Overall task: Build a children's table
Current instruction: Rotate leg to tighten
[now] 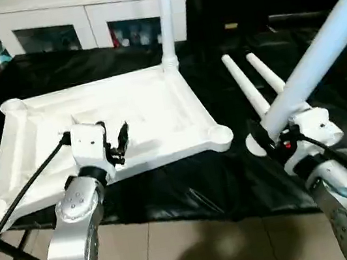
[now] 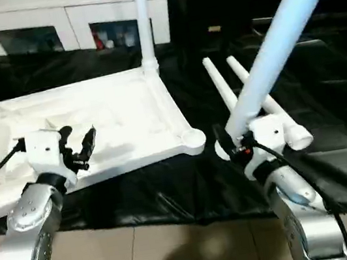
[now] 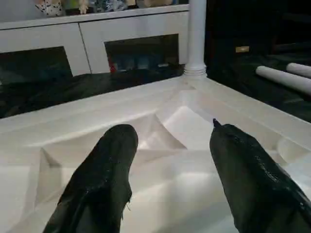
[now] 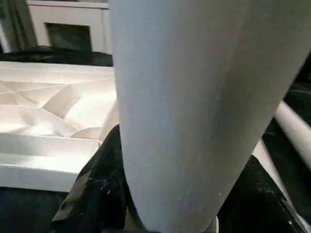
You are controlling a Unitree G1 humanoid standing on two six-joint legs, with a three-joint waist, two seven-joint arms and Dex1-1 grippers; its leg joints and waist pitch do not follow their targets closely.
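My right gripper (image 1: 268,133) is clamped round a white tube leg (image 1: 320,54), tilted up over the black sheet (image 1: 190,190). Left gripper (image 1: 114,141) hangs spread and empty above the upturned tabletop (image 1: 156,106); one leg (image 1: 166,19) stands socketed, two spare legs (image 1: 249,85) lie beside.

We see a white cabinet (image 1: 86,15) with glass-fronted doors behind the black-draped table (image 1: 196,189); beige floor tiles (image 1: 199,248) lie before it.
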